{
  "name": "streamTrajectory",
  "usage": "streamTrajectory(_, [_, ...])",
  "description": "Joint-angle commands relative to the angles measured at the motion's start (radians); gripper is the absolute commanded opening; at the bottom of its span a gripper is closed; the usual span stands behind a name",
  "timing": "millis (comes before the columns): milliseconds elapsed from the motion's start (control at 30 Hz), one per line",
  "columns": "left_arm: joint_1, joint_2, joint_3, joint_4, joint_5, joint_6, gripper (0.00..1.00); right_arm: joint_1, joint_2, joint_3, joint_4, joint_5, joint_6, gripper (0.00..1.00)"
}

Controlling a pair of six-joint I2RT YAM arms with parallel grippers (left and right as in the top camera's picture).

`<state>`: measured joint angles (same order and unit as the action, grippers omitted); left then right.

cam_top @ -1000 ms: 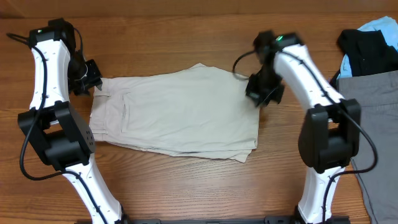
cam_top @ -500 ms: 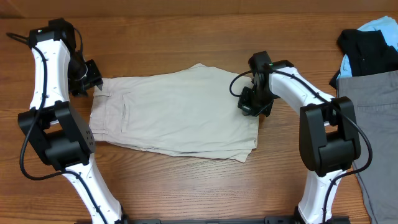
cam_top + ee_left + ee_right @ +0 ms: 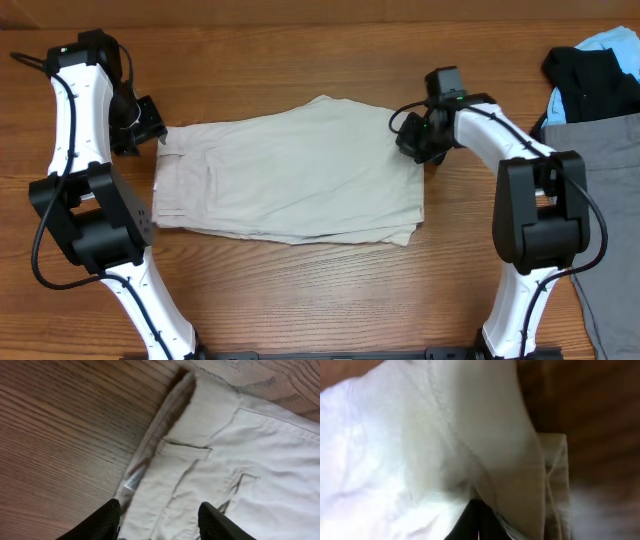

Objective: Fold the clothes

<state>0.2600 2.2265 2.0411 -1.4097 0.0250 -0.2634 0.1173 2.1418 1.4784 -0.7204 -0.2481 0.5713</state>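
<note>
The clothes, pale beige shorts, lie flat and folded in the middle of the wooden table, waistband to the left. My left gripper is at the waistband's far left corner. In the left wrist view its fingers are open and straddle the waistband with its belt loop. My right gripper is at the far right edge of the shorts. In the right wrist view its fingers look closed, with beige cloth bunched around them.
A pile of other clothes lies at the table's right edge: a grey garment, a black one and a light-blue one. Both arm bases stand at the near edge.
My right gripper dipped onto the shorts' right edge, then moved to the right. The shorts shifted slightly right and lie smoother. The left arm has not moved.
</note>
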Motion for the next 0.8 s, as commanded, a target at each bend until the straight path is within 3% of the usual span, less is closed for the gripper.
streamTrajectory(0, [0.006, 0.003, 0.014, 0.004, -0.002, -0.003, 0.54, -0.064, 0.094, 0.018, 0.006, 0.135, -0.016, 0.04])
streamTrajectory(133, [0.0, 0.004, 0.009, 0.008, 0.001, -0.003, 0.56, -0.07, 0.094, 0.12, -0.06, 0.135, -0.031, 0.06])
streamTrajectory(200, [0.001, 0.005, 0.007, 0.004, 0.001, -0.003, 0.61, -0.07, 0.094, 0.184, -0.117, 0.135, -0.053, 0.19])
streamTrajectory(300, [0.001, 0.005, 0.007, -0.001, 0.002, 0.006, 0.67, -0.066, 0.092, 0.309, -0.239, 0.142, -0.06, 0.26])
streamTrajectory(367, [0.001, 0.005, 0.007, -0.008, 0.006, 0.026, 0.96, -0.066, 0.092, 0.408, -0.334, 0.142, -0.06, 0.35])
streamTrajectory(400, [0.0, 0.005, 0.007, -0.008, 0.018, 0.045, 1.0, -0.066, 0.092, 0.46, -0.383, 0.142, -0.06, 0.52])
streamTrajectory(433, [0.001, 0.005, 0.007, -0.006, 0.069, 0.094, 1.0, -0.066, 0.092, 0.532, -0.448, 0.137, -0.061, 1.0])
streamTrajectory(633, [0.003, 0.015, -0.003, 0.006, 0.191, 0.219, 1.0, -0.068, 0.092, 0.979, -0.849, 0.07, -0.131, 1.0])
streamTrajectory(767, [0.004, 0.045, -0.043, 0.021, 0.217, 0.243, 1.0, -0.068, 0.089, 1.143, -0.974, 0.064, -0.168, 1.0])
